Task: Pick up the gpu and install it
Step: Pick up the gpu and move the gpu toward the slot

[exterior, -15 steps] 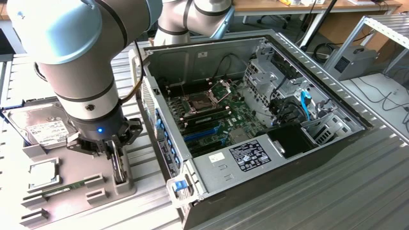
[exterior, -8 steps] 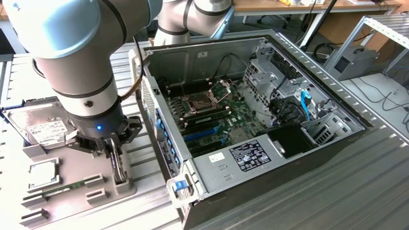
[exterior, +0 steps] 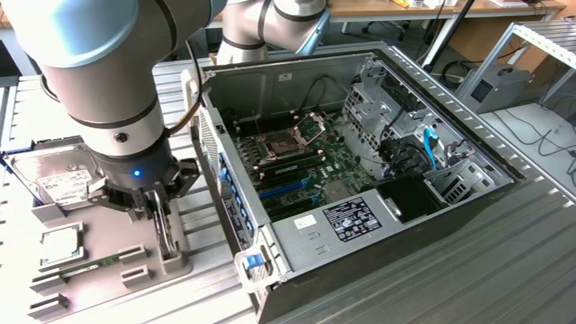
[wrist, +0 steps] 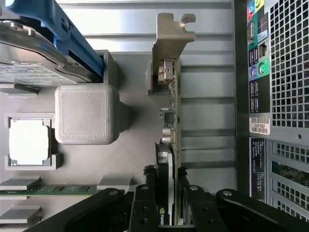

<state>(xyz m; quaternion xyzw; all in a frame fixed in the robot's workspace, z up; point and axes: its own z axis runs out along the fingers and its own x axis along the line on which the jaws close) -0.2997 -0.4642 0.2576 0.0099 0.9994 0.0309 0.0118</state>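
The gripper (wrist: 166, 171) clamps the gpu (wrist: 170, 116), fingers narrowly parted. It stands at the tray's (exterior: 104, 290) edge beside the computer case (exterior: 378, 270).

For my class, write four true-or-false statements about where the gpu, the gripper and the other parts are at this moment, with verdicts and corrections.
1. The gripper is closed on the gpu, one finger on each face. True.
2. The gpu sits in a slot on the motherboard. False: it stands on edge outside the computer case, at the gray tray.
3. The computer case is open, with the motherboard exposed. True.
4. The hard drive lies inside the case. False: it rests on the gray tray, at the exterior view's left of the gripper.
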